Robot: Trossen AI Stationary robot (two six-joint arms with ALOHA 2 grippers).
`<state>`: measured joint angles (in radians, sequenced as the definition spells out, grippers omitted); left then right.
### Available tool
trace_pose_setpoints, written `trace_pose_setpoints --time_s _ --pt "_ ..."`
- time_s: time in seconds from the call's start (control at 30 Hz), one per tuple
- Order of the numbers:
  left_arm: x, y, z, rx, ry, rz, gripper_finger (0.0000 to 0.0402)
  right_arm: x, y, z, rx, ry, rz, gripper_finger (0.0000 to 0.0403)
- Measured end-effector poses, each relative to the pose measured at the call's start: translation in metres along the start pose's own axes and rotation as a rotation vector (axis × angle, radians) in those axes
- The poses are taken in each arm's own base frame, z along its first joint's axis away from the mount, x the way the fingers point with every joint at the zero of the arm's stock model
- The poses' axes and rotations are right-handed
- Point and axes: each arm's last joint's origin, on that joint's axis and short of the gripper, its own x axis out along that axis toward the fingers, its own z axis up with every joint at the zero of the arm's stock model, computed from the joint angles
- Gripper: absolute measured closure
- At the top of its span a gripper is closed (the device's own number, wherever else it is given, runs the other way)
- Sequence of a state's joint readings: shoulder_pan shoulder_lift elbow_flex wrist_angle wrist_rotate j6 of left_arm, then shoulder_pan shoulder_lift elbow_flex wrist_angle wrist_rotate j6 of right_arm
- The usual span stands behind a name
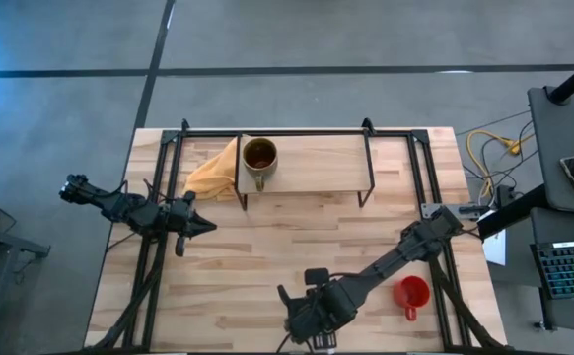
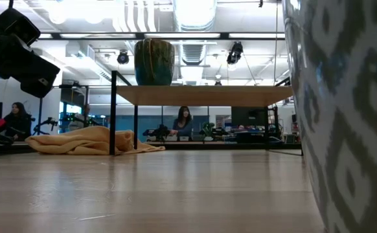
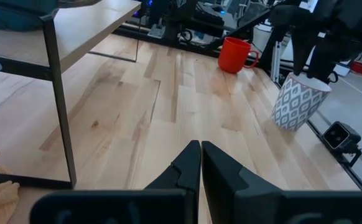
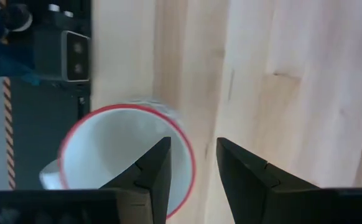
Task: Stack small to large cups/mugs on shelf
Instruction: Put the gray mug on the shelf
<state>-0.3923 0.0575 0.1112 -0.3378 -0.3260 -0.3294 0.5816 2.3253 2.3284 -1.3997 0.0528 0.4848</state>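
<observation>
- One mug is up: the brownish-olive mug [image 1: 259, 158] stands upright on the shelf [image 1: 317, 163], near its left end, above a yellow cloth [image 1: 214, 174] that lies on the table [image 1: 267, 247] partly beneath it.
- Two mugs are left on the tabletop. The red mug [image 1: 411, 294] sits at the front right, well apart from the shelf.
- The white patterned mug [image 3: 298, 101], with its red rim, stands at the table's front edge, directly under the right arm.
- The right gripper [image 4: 192, 163] hovers over that mug's mouth, fingers parted a little, one finger above the inside and the other just outside the rim; nothing is held yet.
- The left gripper [image 3: 199, 163] waits well above the table left of the shelf, fingers pressed together and empty.
- By appearances, roughly a third is done; the white mug looks next.
</observation>
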Motion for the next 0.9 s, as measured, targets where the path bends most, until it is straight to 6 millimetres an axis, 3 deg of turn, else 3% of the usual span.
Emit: trace_pose_setpoints --time_s 0.9 --pt "0.0 0.0 0.0 -0.002 -0.004 -0.001 0.0402 0.025 -0.002 -0.009 -0.019 0.098 -0.021 0.0282"
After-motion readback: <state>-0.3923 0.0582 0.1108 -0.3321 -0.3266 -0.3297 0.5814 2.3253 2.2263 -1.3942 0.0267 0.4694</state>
